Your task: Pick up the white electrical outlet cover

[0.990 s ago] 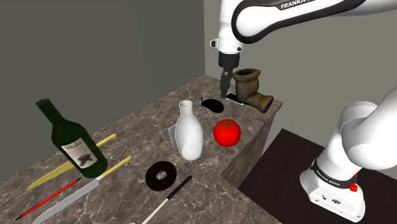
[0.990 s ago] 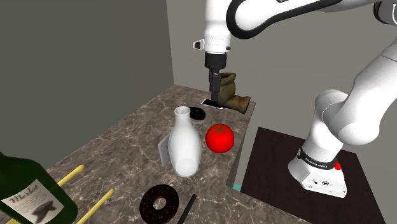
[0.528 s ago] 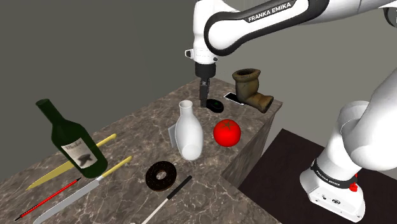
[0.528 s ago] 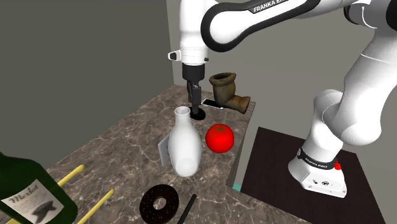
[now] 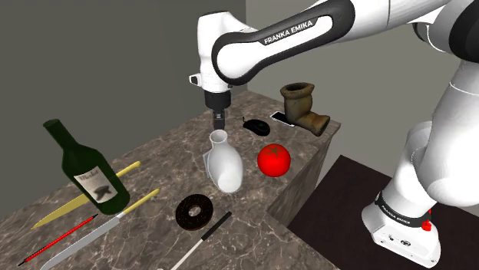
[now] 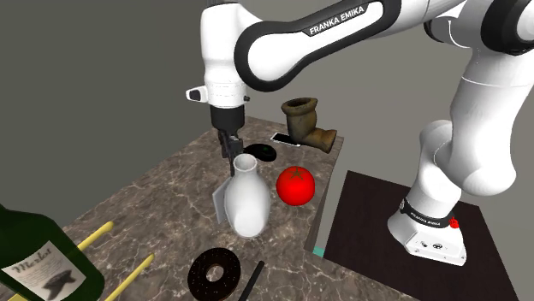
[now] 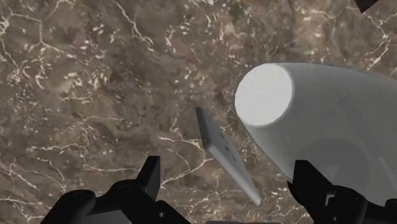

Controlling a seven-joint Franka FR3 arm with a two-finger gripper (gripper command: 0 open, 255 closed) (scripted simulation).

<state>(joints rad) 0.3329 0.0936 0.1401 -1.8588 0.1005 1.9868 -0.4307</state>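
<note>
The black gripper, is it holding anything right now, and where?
Nothing is held. The gripper is open above the outlet cover, not touching it.

the outlet cover (image 7: 224, 151) is a thin, flat plate of pale grey-white colour. it stands on one edge on the brown marble table (image 7: 95, 95), tilted, with a gap between it and the side of the white vase (image 7: 331, 127). in the wrist view it is seen almost edge-on, with small faint marks on its face.
</note>
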